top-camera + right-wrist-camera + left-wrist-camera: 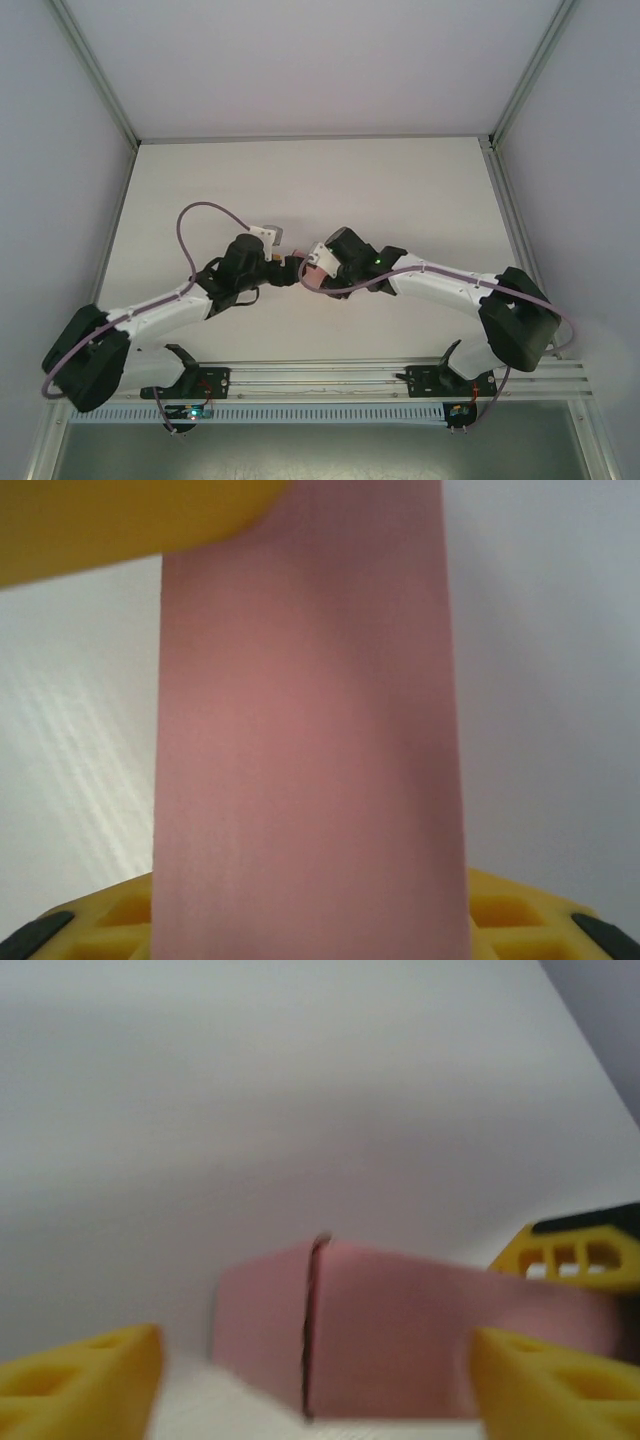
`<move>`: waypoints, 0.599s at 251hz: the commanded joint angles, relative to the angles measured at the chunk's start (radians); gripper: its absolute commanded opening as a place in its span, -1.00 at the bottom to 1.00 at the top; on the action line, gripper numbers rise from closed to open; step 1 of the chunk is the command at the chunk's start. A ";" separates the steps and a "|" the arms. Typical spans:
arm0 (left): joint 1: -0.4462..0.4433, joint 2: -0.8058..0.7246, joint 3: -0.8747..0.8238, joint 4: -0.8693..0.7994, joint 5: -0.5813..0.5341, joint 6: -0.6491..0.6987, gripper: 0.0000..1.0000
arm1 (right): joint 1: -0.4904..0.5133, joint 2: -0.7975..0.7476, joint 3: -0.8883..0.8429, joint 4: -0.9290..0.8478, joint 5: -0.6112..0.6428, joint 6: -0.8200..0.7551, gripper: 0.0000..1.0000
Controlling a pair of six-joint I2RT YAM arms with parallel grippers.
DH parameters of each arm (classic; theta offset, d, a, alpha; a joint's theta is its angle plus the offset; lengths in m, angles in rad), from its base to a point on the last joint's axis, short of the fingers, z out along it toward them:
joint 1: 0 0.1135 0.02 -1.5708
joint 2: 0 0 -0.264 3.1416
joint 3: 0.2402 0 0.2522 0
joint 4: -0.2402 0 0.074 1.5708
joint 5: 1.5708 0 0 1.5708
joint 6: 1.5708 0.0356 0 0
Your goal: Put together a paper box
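Firstly, right claw point(310, 925): closed on the paper box point(305, 730), with its yellow fingers point(110, 920) pressing the lower part of the card from both sides.
Left claw point(315, 1390): open; its two fingers stand wide, the left one apart from the card, the right one at the card's edge, though this view is blurred.
Paper box: pink and folded up, held between the two claws over the middle of the worktop point(400, 190); in the left wrist view a dark seam point(310, 1330) runs down one corner.
Contact with worktop: I cannot tell if the box touches it.
Left arm point(160, 315) and right arm point(450, 285): both reach inward from the near edge and meet at the centre.
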 commanded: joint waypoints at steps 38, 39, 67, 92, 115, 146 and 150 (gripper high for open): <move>-0.005 -0.289 0.161 -0.515 -0.428 -0.136 1.00 | 0.016 0.020 -0.045 0.376 0.641 -0.507 -0.30; -0.003 -0.292 0.162 -0.521 -0.433 -0.139 1.00 | 0.016 0.022 -0.050 0.391 0.646 -0.521 -0.30; 0.012 -0.347 0.166 -0.658 -0.558 -0.200 1.00 | 0.001 0.106 -0.165 0.746 0.628 -0.872 -0.32; 0.035 -0.378 0.150 -0.715 -0.566 -0.226 1.00 | -0.029 0.170 -0.212 0.878 0.507 -1.011 -0.26; 0.052 -0.399 0.118 -0.703 -0.562 -0.243 1.00 | -0.042 0.205 -0.204 0.834 0.463 -0.994 -0.11; 0.073 -0.398 0.112 -0.707 -0.549 -0.246 1.00 | -0.019 0.159 -0.239 0.751 0.421 -0.912 0.43; 0.073 -0.398 0.114 -0.708 -0.549 -0.246 1.00 | -0.014 0.142 -0.241 0.726 0.410 -0.893 0.52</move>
